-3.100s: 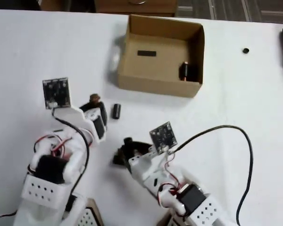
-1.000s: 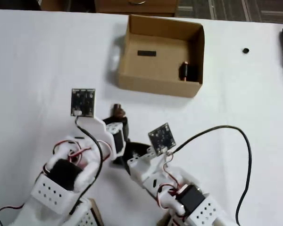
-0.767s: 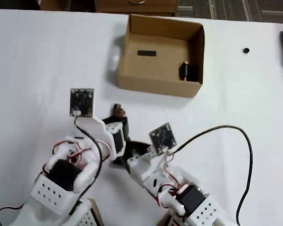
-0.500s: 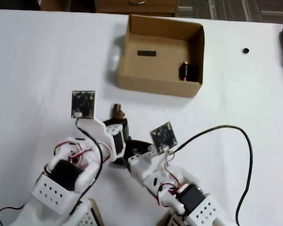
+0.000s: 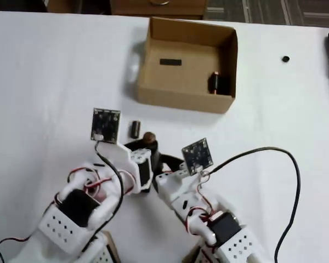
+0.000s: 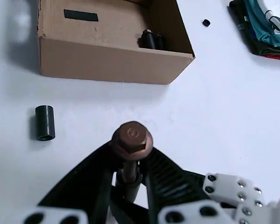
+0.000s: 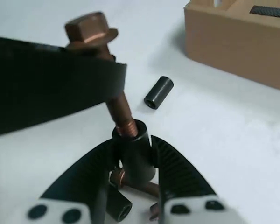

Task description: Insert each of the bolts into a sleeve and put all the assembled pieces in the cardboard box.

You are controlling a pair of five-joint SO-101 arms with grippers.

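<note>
So the left claw [image 6: 128,179] is clamped on the bolt [image 6: 132,137] by its shank, just under the hex head, and the right claw [image 7: 135,163] is closed around a black sleeve [image 7: 136,151] held upright with its mouth up. In the high view they meet at lower centre of the frame, below the cardboard box [image 5: 178,93] that sits upper centre on the white worktop [image 5: 55,66]. The bolt tip is right at the sleeve's mouth, barely in by the look of it, and the bolt leans instead of lining up with the bore. That's my worry: push down with that tilt and the threads could catch on the rim. Then either the bolt twists in the left claw or the sleeve gets levered out of the right one and drops. A spare sleeve [image 5: 135,129] also lies just left of the bolt head, near enough that a swinging arm could send it rolling. The right wrist camera shows the tip meeting the sleeve and the lean, whereas the high view has the arms over that joint. The left wrist camera looks past the bolt head into the box, where two finished pieces lie.
</note>
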